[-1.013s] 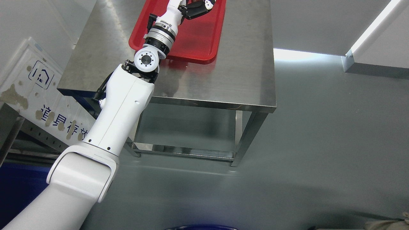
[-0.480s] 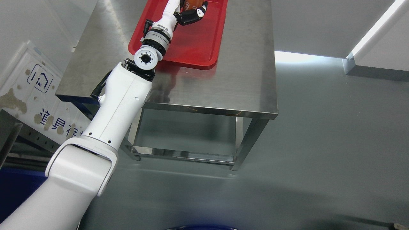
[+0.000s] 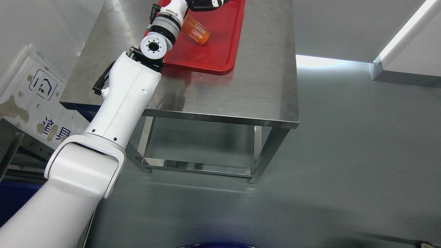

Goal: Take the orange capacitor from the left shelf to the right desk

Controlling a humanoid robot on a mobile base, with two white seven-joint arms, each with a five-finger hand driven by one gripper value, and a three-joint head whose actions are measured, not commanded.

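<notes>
The orange capacitor, printed with white digits, lies on its side in the red tray on the steel table. My left arm reaches in from the lower left, and its wrist passes just left of the capacitor. My left hand is over the tray at the picture's top edge and is mostly cut off. Its fingers are loose, hold nothing, and stand apart from the capacitor. The right arm is out of view.
A white board with blue print leans at the left beside the table. The table's near edge and legs stand over grey floor. A dark blue rim shows at the bottom edge.
The hand held the capacitor over the tray half a second ago. It has let go and drawn up toward the top edge, and the capacitor now lies on the tray.
</notes>
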